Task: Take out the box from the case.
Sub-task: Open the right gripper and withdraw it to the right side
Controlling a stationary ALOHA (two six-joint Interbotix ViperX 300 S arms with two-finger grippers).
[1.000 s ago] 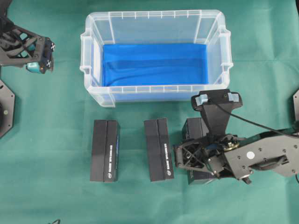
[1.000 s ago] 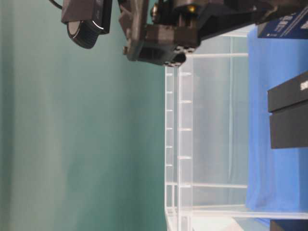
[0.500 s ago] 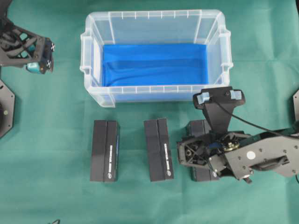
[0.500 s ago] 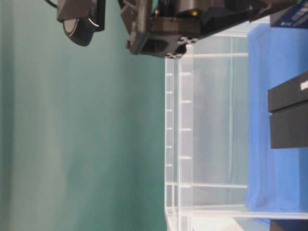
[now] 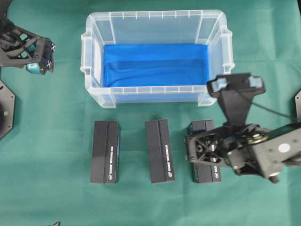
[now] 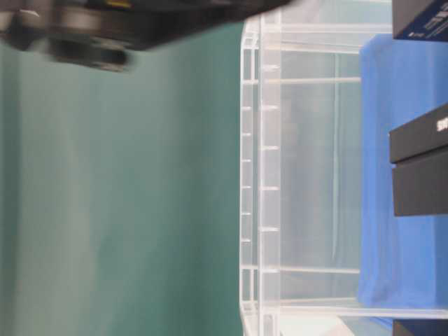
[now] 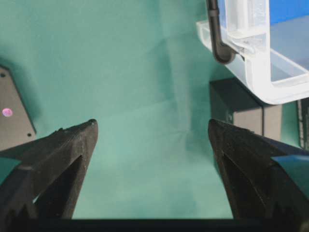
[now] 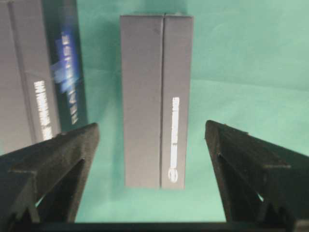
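Observation:
The clear case (image 5: 89, 70) stands at the back with only a blue cloth (image 5: 155, 63) in it. Three black boxes lie in a row on the green cloth in front: left (image 5: 106, 151), middle (image 5: 160, 150) and right (image 5: 205, 174). My right gripper (image 5: 200, 151) hovers open over the right box. In the right wrist view that box (image 8: 157, 99) lies flat between and beyond the spread fingers of the gripper (image 8: 151, 124), untouched, with the middle box (image 8: 43, 72) to its left. My left gripper (image 5: 36, 56) is open and empty at the far left (image 7: 151, 123).
The left wrist view shows a corner of the case (image 7: 260, 72), a black box (image 7: 241, 111) below it, a black cable (image 7: 217, 38) and a dark base plate (image 7: 14, 116). Arm bases (image 5: 4, 110) sit at both table edges.
The right gripper's jaws have spread wider and let go of the right box, which now lies flat. The right arm has shifted rightward and risen. The left arm has not moved.

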